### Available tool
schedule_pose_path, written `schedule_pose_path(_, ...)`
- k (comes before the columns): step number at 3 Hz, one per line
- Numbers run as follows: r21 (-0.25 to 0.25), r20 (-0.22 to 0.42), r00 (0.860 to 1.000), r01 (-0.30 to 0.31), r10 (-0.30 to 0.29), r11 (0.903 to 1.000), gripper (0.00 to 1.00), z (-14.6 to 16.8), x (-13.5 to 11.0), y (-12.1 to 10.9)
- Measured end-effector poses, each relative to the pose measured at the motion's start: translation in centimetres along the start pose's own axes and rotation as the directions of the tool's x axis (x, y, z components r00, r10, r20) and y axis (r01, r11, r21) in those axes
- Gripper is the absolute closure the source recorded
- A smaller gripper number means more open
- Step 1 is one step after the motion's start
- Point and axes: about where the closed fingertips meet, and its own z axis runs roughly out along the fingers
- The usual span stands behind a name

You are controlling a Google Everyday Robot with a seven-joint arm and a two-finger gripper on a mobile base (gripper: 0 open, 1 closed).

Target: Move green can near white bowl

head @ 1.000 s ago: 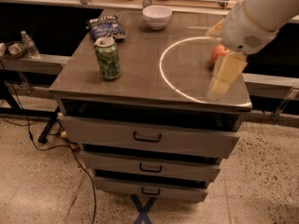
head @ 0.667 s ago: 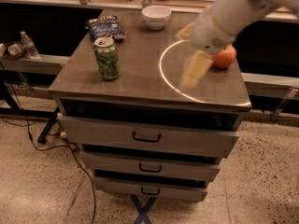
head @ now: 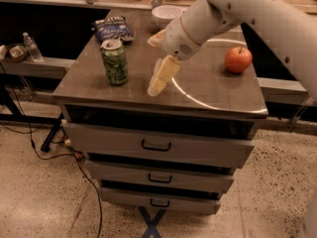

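Note:
The green can (head: 115, 62) stands upright near the front left of the cabinet top (head: 208, 90). The white bowl (head: 166, 15) sits at the back edge, partly hidden behind my arm. My gripper (head: 153, 66) hangs over the middle of the top, just right of the can and apart from it. It is open and empty, with one cream finger (head: 162, 77) pointing down toward the surface.
A dark blue snack bag (head: 113, 29) lies behind the can. A red apple (head: 238, 60) sits at the right. The top belongs to a drawer cabinet (head: 156, 145). A water bottle (head: 31, 46) stands on a low shelf at the left. Cables run across the floor.
My arm has swung left across the top, from beside the apple to the middle next to the can. The can, bowl, bag and apple have not moved.

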Motion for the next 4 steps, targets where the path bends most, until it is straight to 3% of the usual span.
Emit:
schedule_pose_path(1,-0.052,0.117,0.992,-0.047,0.053,0.9975,0.00,4.1,-3.7,-1.2)
schedule_pose_path(2,-0.087,0.210,0.971,-0.095,0.112,0.9917,0.03,6.7,-5.9,-2.6)
schedule_pose_path(4,-0.117,0.323,0.913,-0.224,0.250,0.9676,0.65,8.5,-7.7,-4.7)
